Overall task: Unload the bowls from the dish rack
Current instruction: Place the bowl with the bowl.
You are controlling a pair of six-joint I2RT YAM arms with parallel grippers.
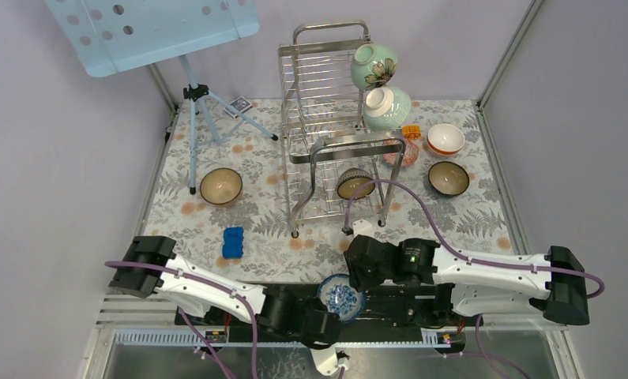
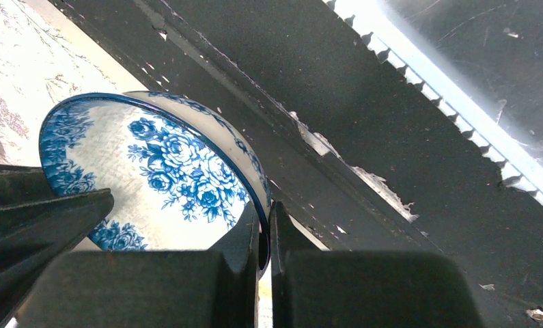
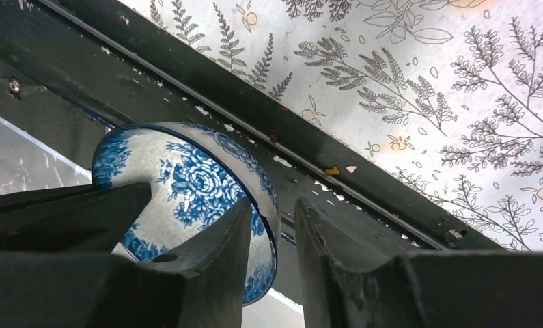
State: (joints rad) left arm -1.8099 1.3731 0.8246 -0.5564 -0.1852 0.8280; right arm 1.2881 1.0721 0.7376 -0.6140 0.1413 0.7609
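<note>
The left gripper (image 2: 264,217) is clenched on the rim of a blue-and-white bowl (image 2: 166,171), one finger inside the rose-patterned wall and the other outside. The right gripper (image 3: 272,208) straddles the same bowl's rim from the other side. Its inner finger (image 3: 214,246) lies against the inside of the bowl, while the outer one stands just clear of the rim, so this gripper has not clamped. From above, the bowl (image 1: 342,298) hangs between the two wrists at the near edge of the floral surface (image 1: 263,221), over the black bar that carries the arm bases. Farther out, the dish rack (image 1: 326,95) stands in the middle of the surface. A dark-patterned bowl (image 1: 355,183) sits low in its front part, under the near loop frame. Two pale green bowls rest tilted on the rack's upper right side: the far one (image 1: 374,65) shows a flower on its outside, and the nearer one (image 1: 387,106) shows its foot ring. A red-patterned bowl (image 1: 403,152) lies just beside the rack's right frame. An orange-white bowl (image 1: 445,139) and a brown bowl (image 1: 449,178) stand upright to the right. A brown bowl (image 1: 220,186) sits upright well to the left, with a blue sponge (image 1: 233,242) nearer the arms. A pale blue perforated stand (image 1: 152,28) on a tripod occupies the far left corner.
</note>
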